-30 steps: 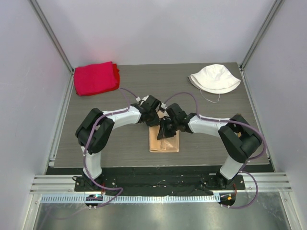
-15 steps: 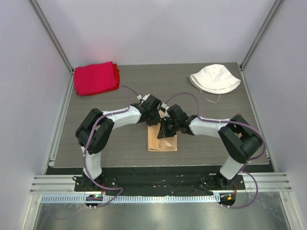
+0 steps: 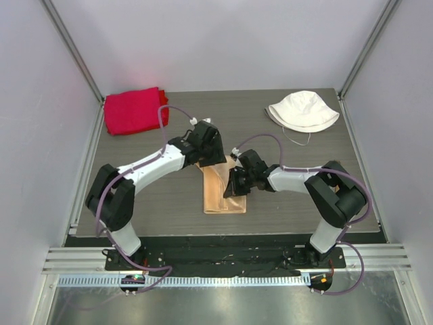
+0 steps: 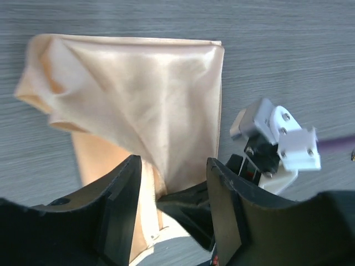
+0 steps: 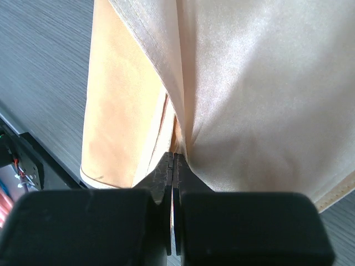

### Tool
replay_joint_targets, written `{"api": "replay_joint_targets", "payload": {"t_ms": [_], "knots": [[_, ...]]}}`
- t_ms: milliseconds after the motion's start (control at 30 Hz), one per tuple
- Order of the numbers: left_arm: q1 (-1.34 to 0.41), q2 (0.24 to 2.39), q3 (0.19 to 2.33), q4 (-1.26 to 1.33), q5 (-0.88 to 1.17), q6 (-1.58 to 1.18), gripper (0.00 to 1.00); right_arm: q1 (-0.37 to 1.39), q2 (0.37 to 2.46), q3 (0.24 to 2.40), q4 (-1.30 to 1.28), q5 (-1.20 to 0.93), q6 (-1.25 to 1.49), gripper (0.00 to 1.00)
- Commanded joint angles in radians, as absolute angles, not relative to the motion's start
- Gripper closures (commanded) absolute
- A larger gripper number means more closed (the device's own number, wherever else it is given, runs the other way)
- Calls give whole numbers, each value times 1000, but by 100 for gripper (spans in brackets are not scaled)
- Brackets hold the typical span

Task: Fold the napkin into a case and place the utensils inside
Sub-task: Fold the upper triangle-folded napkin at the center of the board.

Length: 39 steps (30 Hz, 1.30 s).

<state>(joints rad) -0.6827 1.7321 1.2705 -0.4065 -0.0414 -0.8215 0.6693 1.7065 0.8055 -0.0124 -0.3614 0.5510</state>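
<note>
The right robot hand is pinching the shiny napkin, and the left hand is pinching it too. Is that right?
Not quite. The left gripper is open: the left wrist view shows its fingers spread apart, with no cloth pinched between them. The right gripper is pinching the napkin, just as you said.

Napkin (image 3: 218,196) partly under right pincer (image 3: 236,186)

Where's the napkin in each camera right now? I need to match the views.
Top external: napkin just below frame centre.
Left wrist: upper centre, bunched at its left corner.
Right wrist: fills most of the frame.
Shared landmark: right pincer, shut on the napkin's fold.
</note>
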Motion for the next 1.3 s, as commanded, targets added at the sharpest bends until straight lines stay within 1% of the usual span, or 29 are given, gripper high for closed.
{"api": "replay_joint_targets", "payload": {"t_ms": [0, 67, 100, 133, 233, 367, 533, 600, 800, 1000, 1100, 1267], "knots": [[-605, 1606, 1261, -489, -104, -712, 52, 669, 1763, 775, -77, -304, 534, 99], [-548, 1563, 1186, -456, -42, -706, 55, 670, 1759, 772, -75, -302, 535, 99], [-485, 1554, 1163, -421, -16, -713, 56, 669, 1759, 770, -75, -302, 535, 99], [-457, 1549, 1120, -398, 59, -706, 56, 669, 1764, 770, -74, -304, 535, 99], [-393, 1586, 1133, -368, 124, -639, 57, 669, 1778, 770, -68, -311, 534, 99], [-390, 1708, 1184, -379, 105, -565, 65, 667, 1786, 776, -61, -324, 532, 99], [-391, 1773, 1189, -331, 83, -523, 67, 666, 1776, 782, -67, -330, 528, 99], [-391, 1799, 1195, -334, 54, -482, 64, 664, 1773, 787, -69, -334, 528, 99], [-394, 1821, 1167, -241, 54, -457, 64, 664, 1779, 802, -66, -342, 529, 99], [-397, 1867, 1178, -155, 135, -476, 63, 664, 1782, 802, -67, -344, 523, 99], [-402, 1894, 1203, -164, 146, -485, 64, 663, 1781, 805, -67, -347, 526, 99], [-413, 1879, 1190, -137, 178, -488, 65, 664, 1779, 813, -72, -348, 526, 99]]}}
